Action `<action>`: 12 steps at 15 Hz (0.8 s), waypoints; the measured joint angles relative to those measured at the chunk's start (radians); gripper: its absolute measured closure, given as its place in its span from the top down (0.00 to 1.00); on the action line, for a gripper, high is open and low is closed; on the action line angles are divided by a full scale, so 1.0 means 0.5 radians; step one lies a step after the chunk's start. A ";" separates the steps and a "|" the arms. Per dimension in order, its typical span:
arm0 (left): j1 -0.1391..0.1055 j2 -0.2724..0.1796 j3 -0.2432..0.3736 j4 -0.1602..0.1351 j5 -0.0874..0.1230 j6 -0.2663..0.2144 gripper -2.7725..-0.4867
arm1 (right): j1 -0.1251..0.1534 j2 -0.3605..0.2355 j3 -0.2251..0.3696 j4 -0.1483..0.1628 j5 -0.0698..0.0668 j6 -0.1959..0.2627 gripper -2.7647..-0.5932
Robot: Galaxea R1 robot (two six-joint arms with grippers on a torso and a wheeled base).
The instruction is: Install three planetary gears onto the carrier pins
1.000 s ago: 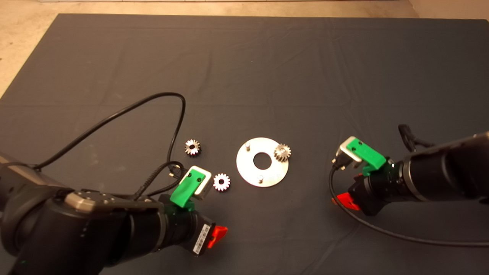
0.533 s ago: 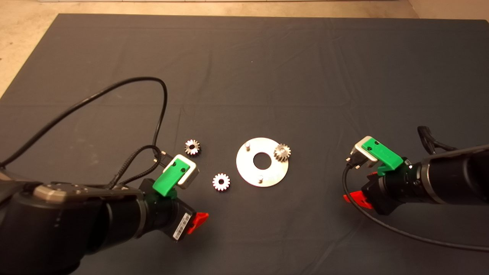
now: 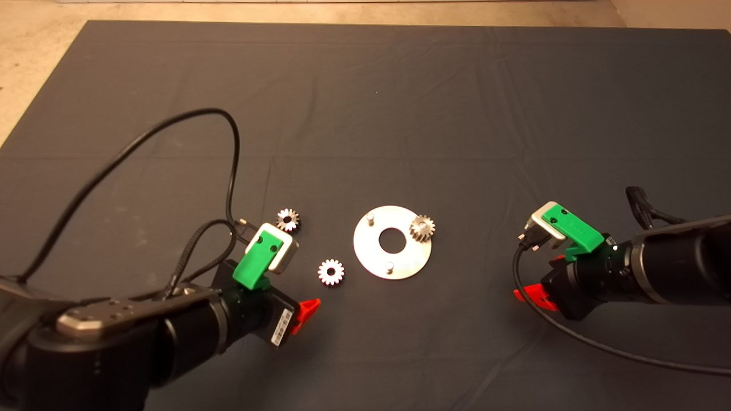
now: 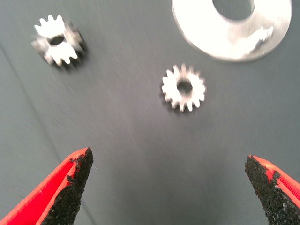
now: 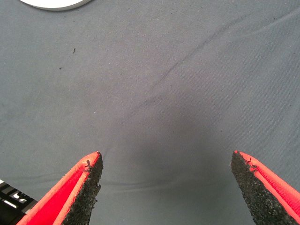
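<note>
Carrier disc: the flat round shiny disc [image 3: 392,242] lies on the dark mat [image 3: 400,103] covering the worktop, near its middle; its central hole is clear.
Carrier pins: two pins stand bare, one [image 3: 370,217] on the far left of the disc, one [image 3: 389,266] at the near edge.
Mounted gear: one planetary gear [image 3: 422,228] sits at the disc's right rim, overhanging the edge, where the third pin would stand; that pin is hidden by the gear.
Loose gears: one gear [image 3: 330,272] lies flat on the mat just left of the disc; the other [image 3: 288,219] lies further left and further back, apart from the first. Both appear in the left wrist view [image 4: 183,87] [image 4: 58,40].
Left gripper: the left gripper [image 4: 171,187] is low over the mat, near and left of the closer loose gear. Fingers spread wide, holding nothing; the gear lies ahead of the fingertips, not between them.
Right gripper: the right gripper [image 5: 166,185] is right of the disc, well apart from it. Fingers spread wide over bare mat, holding nothing.
Cable: a black cable [image 3: 171,123] loops over the mat behind the left arm.
</note>
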State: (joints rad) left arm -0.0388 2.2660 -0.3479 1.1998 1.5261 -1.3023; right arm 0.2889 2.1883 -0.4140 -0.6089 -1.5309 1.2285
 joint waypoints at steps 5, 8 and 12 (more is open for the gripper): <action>0.055 0.000 -0.144 0.139 -0.034 0.006 0.81 | 0.006 -0.001 0.000 0.002 -0.002 0.000 0.66; 0.127 0.018 -0.219 0.219 -0.173 0.014 0.81 | 0.011 0.000 0.000 0.002 0.000 0.001 0.66; 0.201 0.121 -0.260 0.283 -0.190 0.029 0.81 | 0.011 0.000 0.000 0.002 0.000 0.006 0.66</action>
State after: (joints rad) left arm 0.0615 2.3264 -0.4781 1.3413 1.4311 -1.2877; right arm 0.2944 2.1883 -0.4140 -0.6079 -1.5309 1.2315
